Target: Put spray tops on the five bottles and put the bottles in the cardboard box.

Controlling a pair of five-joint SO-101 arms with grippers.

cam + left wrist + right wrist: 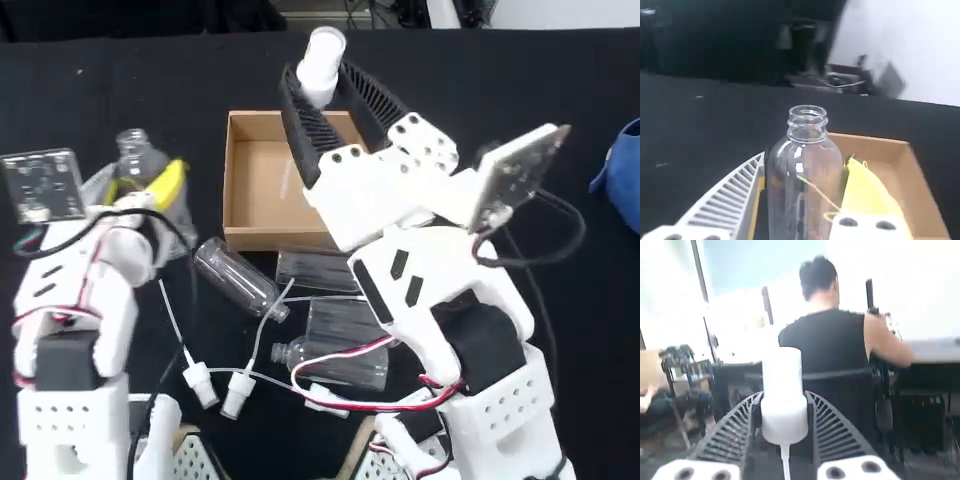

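Observation:
My left gripper [805, 200] is shut on a clear open-necked bottle [802, 175], held upright just left of the cardboard box [262, 180]; in the high view that bottle [140, 165] stands between the yellow-tipped fingers. My right gripper [325, 95] is raised above the box's far edge, shut on a white spray top [322, 62] with its cap pointing up. In the right wrist view the spray top [784, 400] sits between the black ribbed fingers, its thin tube hanging down. Four more clear bottles [235, 275] lie in front of the box.
Three loose spray tops [218, 385] with long tubes lie on the black cloth near the arm bases. The box [900, 175] interior holds nothing. A blue object [625, 175] sits at the right edge. A person sits far behind the table, away from it.

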